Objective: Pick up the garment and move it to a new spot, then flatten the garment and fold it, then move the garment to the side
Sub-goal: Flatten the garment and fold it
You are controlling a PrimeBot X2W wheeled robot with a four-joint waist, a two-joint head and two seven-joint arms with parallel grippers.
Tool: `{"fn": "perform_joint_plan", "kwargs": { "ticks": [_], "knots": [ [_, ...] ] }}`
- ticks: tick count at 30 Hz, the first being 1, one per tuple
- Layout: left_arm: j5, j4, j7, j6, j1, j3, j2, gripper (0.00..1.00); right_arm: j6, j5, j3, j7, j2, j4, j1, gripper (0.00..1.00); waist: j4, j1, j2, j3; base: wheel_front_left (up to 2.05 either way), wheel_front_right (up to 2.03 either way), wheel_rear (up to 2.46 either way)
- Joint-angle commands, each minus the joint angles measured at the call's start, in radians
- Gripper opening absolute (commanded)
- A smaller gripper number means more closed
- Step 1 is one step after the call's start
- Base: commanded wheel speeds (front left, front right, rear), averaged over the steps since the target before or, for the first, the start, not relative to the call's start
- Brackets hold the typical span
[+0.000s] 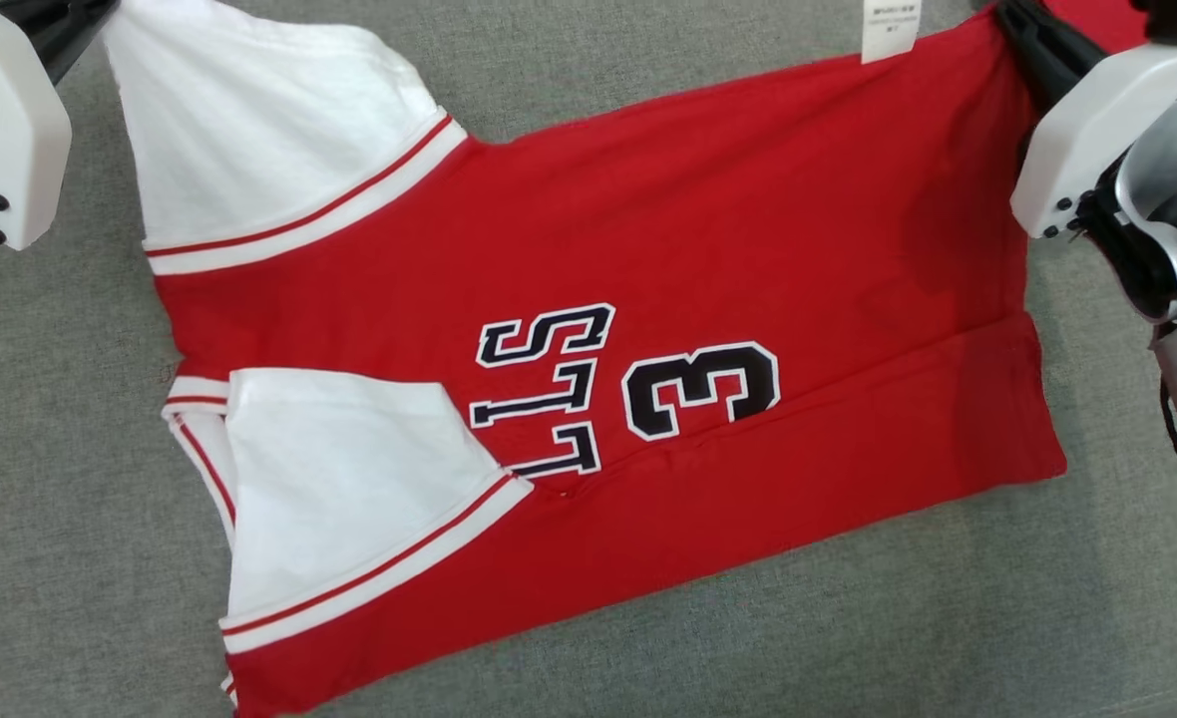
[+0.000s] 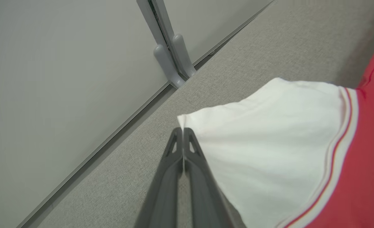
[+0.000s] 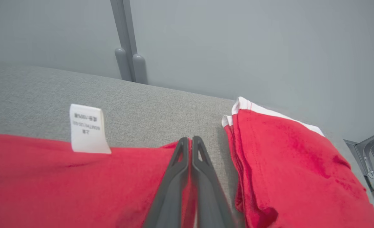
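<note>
Lying spread on the grey desk (image 1: 80, 519), a red and white shirt (image 1: 748, 229), left hand (image 2: 183, 130) clamped on its white sleeve (image 2: 269, 142) tip, right hand (image 3: 191, 140) clamped on its red bottom corner

Red garment (image 1: 748, 229), printed side up: black numeral 3 (image 1: 700, 390) with a white outline, lying sideways. Just left of it are letters (image 1: 546, 389) in the same style, also sideways, reading "LLS". The row ends at the edge of the near white sleeve (image 1: 349, 479). White tag (image 3: 88, 128) at the garment's far edge carries three inverted lines of small print. The top line possibly ends "100%"; the rest is illegible.
</note>
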Motion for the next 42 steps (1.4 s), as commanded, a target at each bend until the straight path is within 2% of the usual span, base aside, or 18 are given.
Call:
{"fn": "perform_joint_plan", "kwargs": {
  "ticks": [1,7,13,18,19,25,32,42],
  "knots": [
    [0.002,-0.004,-0.038,-0.001,-0.019,-0.01,0.004,0.0,-0.003,0.007,-0.012,-0.016,-0.019,-0.021,0.017,0.0,0.007,0.0,0.0,-0.012,0.0,0.0,0.0],
    [-0.069,-0.061,-0.117,-0.001,0.016,-0.042,0.031,0.0,-0.003,0.053,-0.039,-0.005,-0.067,-0.128,0.102,0.0,0.026,0.0,0.0,-0.044,0.0,0.0,0.0],
    [-0.123,-0.194,-0.181,-0.001,0.092,-0.052,0.118,0.0,-0.002,0.102,-0.105,0.017,-0.117,-0.277,0.24,0.0,0.047,0.0,0.0,-0.061,0.0,0.0,0.0],
    [-0.165,-0.335,-0.213,0.041,0.191,-0.063,0.19,0.0,-0.002,0.118,-0.16,0.043,-0.135,-0.384,0.359,0.0,0.068,0.0,0.0,-0.074,0.0,0.0,0.0],
    [-0.165,-0.335,-0.213,0.041,0.191,-0.063,0.19,0.0,-0.002,0.118,-0.16,0.043,-0.135,-0.384,0.359,0.0,0.068,0.0,0.0,-0.074,0.0,0.0,0.0],
    [-0.212,-0.491,-0.233,0.105,0.303,-0.091,0.256,0.0,-0.002,0.121,-0.225,0.084,-0.152,-0.48,0.505,0.0,0.097,0.0,0.0,-0.087,0.0,0.0,0.0],
    [-0.235,-0.611,-0.23,0.165,0.395,-0.136,0.278,0.0,-0.002,0.116,-0.289,0.124,-0.145,-0.572,0.663,0.0,0.12,0.0,0.0,-0.091,0.0,0.0,0.0],
    [-0.237,-0.695,-0.233,0.209,0.464,-0.162,0.306,0.0,-0.002,0.067,-0.364,0.139,-0.127,-0.599,0.764,0.0,0.128,0.0,0.0,-0.083,0.0,0.0,0.0]
  ]
}}
